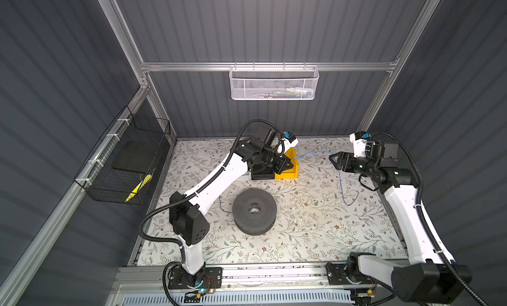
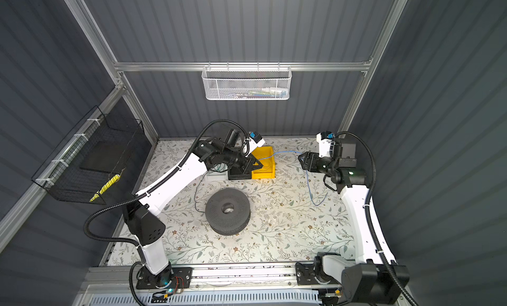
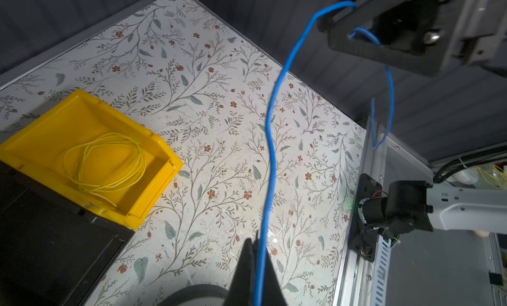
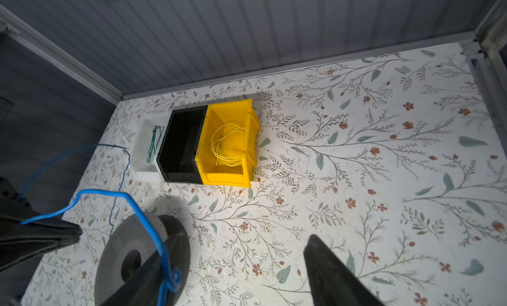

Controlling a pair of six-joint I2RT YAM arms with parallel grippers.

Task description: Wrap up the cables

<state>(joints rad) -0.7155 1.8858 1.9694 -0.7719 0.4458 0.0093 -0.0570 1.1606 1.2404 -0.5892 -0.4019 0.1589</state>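
Near the table's (image 1: 315, 230) far edge, pinches thin bright-blue wire (image 3: 270, 153) in tightly closed left gripper (image 3: 256, 243); hooks it loosely on wide-spread right gripper (image 1: 332, 158).

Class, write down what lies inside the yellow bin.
A loose coil of thin yellow wire lies on the yellow bin floor; nothing else shows there. In both top views the left arm covers part of its inside.
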